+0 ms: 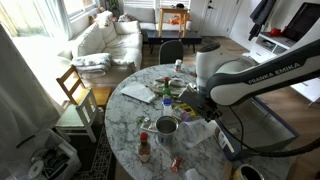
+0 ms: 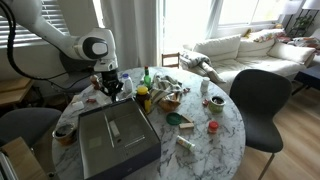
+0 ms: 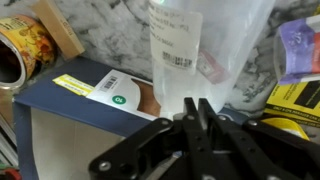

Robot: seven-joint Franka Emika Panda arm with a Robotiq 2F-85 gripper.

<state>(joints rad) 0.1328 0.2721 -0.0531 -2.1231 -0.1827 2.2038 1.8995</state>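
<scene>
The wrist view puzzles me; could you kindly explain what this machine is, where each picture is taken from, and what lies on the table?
It is a robot arm with a two-fingered gripper. Two pictures come from cameras standing in the room; the third looks out from the arm's wrist. The round marble table is cluttered: a tin can, a blue box, a small bottle and more. The gripper looks almost closed, near a clear plastic bag.

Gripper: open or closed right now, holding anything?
Gripper: almost closed, holding nothing, fingertips near the lower edge of the clear plastic bag.
</scene>
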